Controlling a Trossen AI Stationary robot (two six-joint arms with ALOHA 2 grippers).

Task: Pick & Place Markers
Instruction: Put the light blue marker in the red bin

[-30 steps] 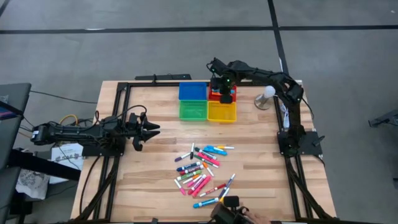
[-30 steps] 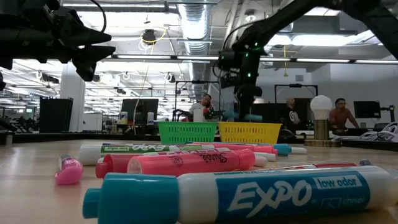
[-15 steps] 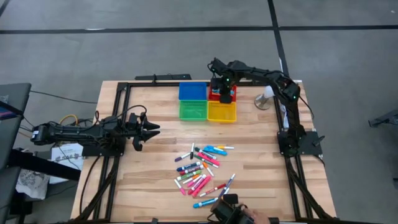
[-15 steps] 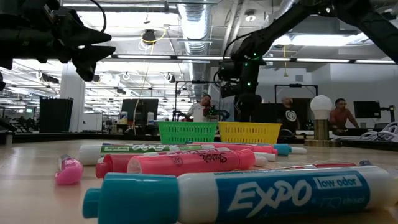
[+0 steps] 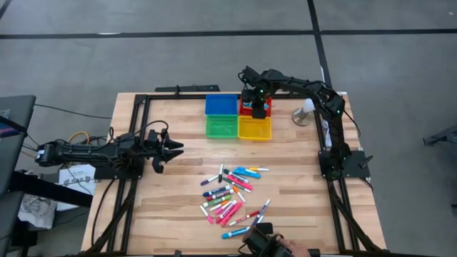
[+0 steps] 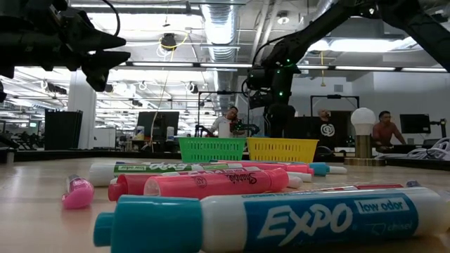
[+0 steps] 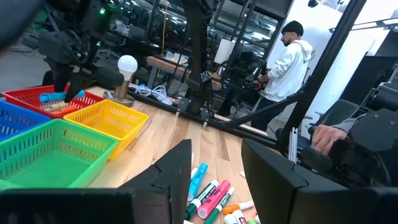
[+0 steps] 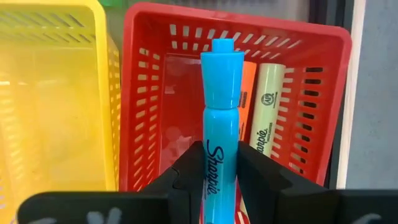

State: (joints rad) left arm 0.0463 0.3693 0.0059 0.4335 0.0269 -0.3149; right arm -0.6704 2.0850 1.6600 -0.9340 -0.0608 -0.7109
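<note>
Now the right pincer (image 8: 219,174) has settled over the red tray (image 8: 311,56), clamped on a blue marker (image 8: 220,124) hanging above two already inside. A drop looks imminent. The left pincer (image 5: 170,148) waits open, near the bench's left edge.

Four trays (image 5: 238,116) sit in a square block at the far middle of the table (image 5: 178,207), two behind and two in front, touching. The right gripper (image 5: 255,102) hangs over the back right tray (image 8: 311,81), holding a marker (image 8: 221,143) above two more lying inside. A lamp (image 5: 306,111) stands right of the trays. The loose markers (image 5: 232,196) lie scattered nearer the front edge. The left gripper (image 5: 171,146) waits at the table's left side.
</note>
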